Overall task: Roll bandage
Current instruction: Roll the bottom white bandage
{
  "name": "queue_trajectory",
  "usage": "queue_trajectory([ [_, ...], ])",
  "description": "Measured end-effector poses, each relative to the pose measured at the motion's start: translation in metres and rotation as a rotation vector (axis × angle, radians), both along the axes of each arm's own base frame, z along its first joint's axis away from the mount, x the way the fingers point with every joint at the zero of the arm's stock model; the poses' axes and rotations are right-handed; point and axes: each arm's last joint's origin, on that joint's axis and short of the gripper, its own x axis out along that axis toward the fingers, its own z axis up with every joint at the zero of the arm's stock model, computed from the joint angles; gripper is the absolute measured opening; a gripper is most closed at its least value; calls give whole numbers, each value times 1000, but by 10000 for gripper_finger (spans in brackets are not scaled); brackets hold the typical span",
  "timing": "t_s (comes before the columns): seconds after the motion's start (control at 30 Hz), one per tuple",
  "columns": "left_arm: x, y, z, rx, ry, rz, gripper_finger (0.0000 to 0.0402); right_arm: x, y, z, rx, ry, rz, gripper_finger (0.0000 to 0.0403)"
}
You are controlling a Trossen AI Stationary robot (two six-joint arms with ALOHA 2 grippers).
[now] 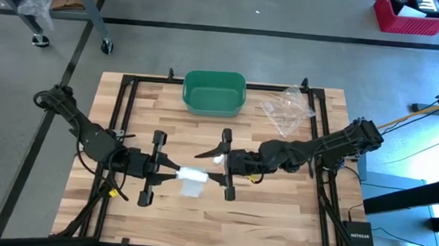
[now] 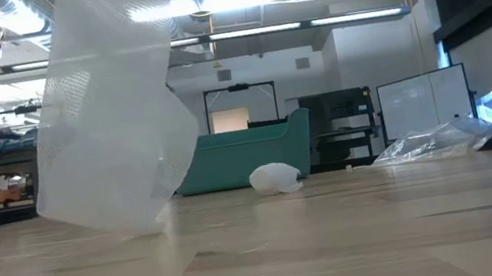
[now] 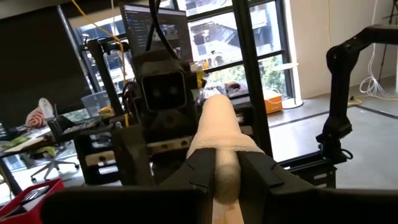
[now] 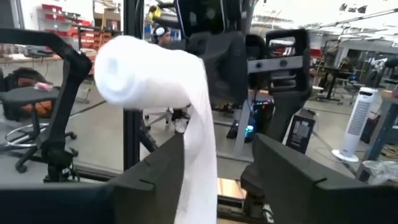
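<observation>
The bandage is a white roll [image 1: 193, 172] held up over the table's middle, with my left gripper [image 1: 175, 168] shut on it. In the right wrist view the roll [image 4: 142, 71] shows end on. Its loose tail [image 4: 200, 155] hangs down from it, thin and see-through in the low view [image 2: 113, 131], with its lower end close to the tabletop. My right gripper [image 1: 214, 168] faces the roll from the table's right and is open. Its fingers [image 4: 155, 177] stand on either side of the hanging tail. My left gripper pinches one end of the roll [image 3: 225, 163] between its two fingers [image 3: 200, 174]. It comes in level from the table's left, and the fingers lie along the roll. The roll sticks out level beyond the fingertips, clear of the table, with the tail hanging slack below. Whether my right gripper touches the tail I cannot tell.
A green bin [image 1: 214, 92] stands at the table's far middle and a crumpled clear plastic bag [image 1: 287, 109] lies at the far right. In the low view a small white wad [image 2: 275, 177] lies on the wooden tabletop [image 1: 275, 210] in front of the bin.
</observation>
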Motion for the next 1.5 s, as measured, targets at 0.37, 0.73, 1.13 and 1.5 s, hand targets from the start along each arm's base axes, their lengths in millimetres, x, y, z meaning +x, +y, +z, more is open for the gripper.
queue_trajectory([
  [0.37,1,1,0,1,3,3,33,6,3,-4,-21,-36,40,25],
  [0.73,-10,-10,-3,11,41,34,33,-24,13,15,-126,-2,-71,6],
  [1.13,-7,-7,2,-39,-10,-73,33,-16,9,4,-132,45,-72,3],
  [1.5,-7,-7,1,-109,12,-139,33,-16,0,15,-138,13,-115,4],
])
